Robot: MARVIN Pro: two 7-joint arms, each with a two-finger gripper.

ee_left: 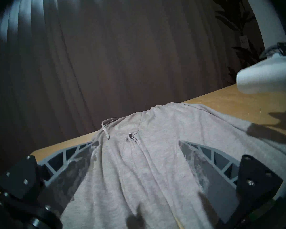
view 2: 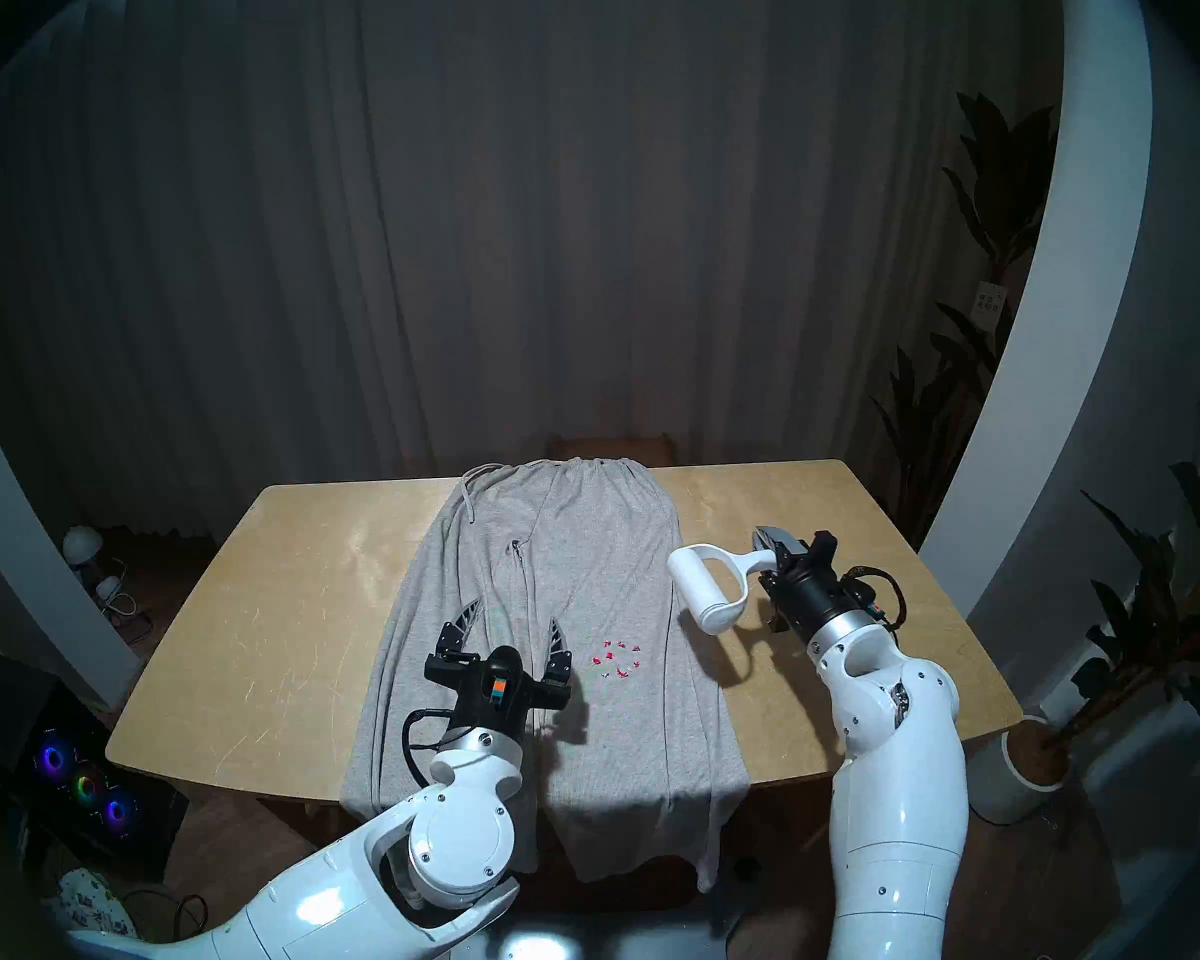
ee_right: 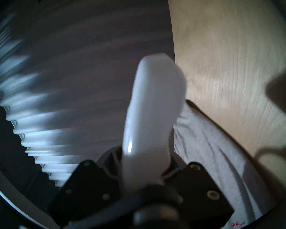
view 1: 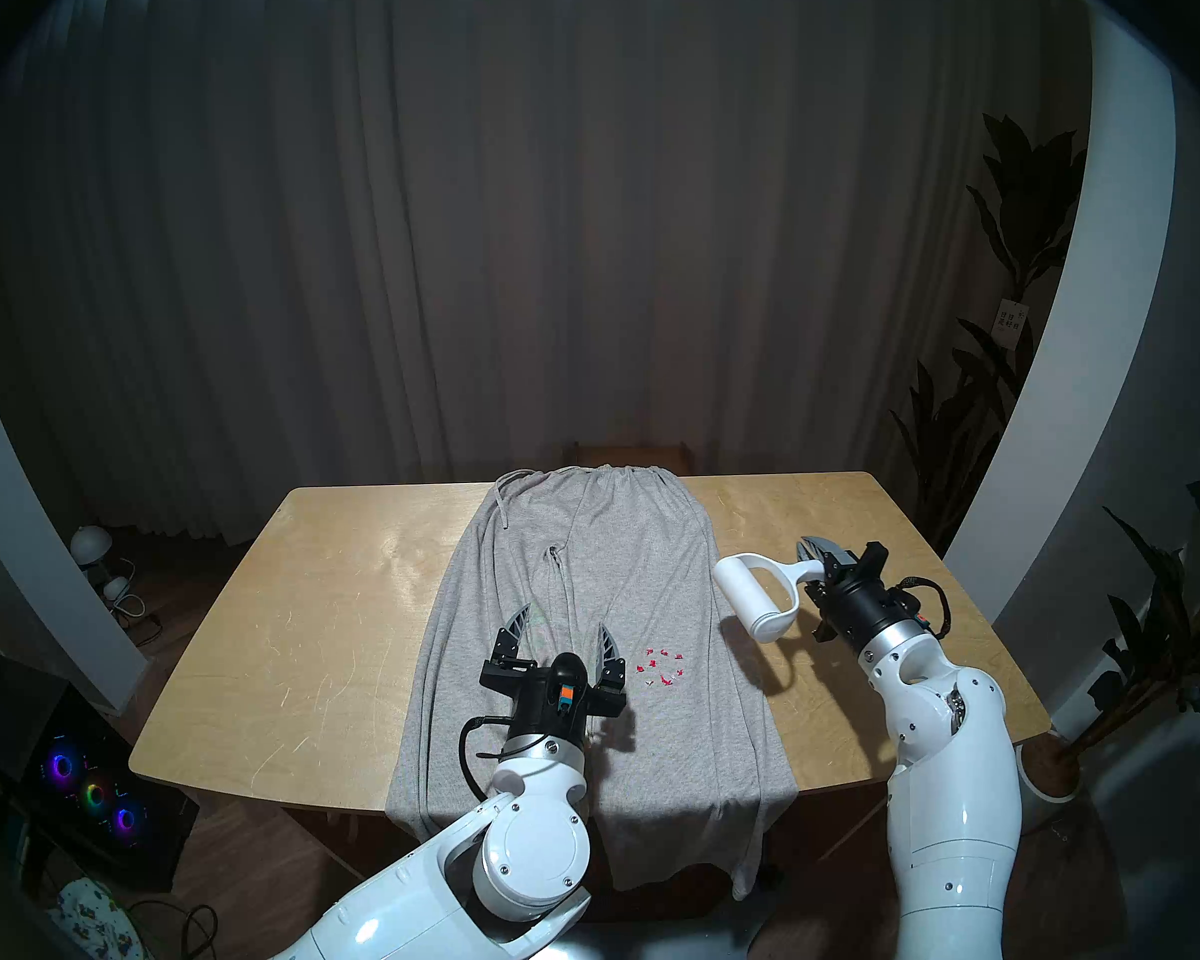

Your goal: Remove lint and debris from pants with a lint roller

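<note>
My right gripper (view 1: 821,562) pinches the handle of the lint roller (view 1: 756,596), held above the table (view 1: 348,633) just beside the pants' (view 1: 583,661) right edge; roller not yet on cloth; my left gripper (view 1: 561,631) sits spread wide, low over the pants' middle, nothing in it, whether it touches I can't tell; red scraps (view 1: 661,666) lie in a ring just right of it; step in hand, I'd say: carrying roller to the mess; next needs a swing left & down, then rolling w/ light pressure.
</note>
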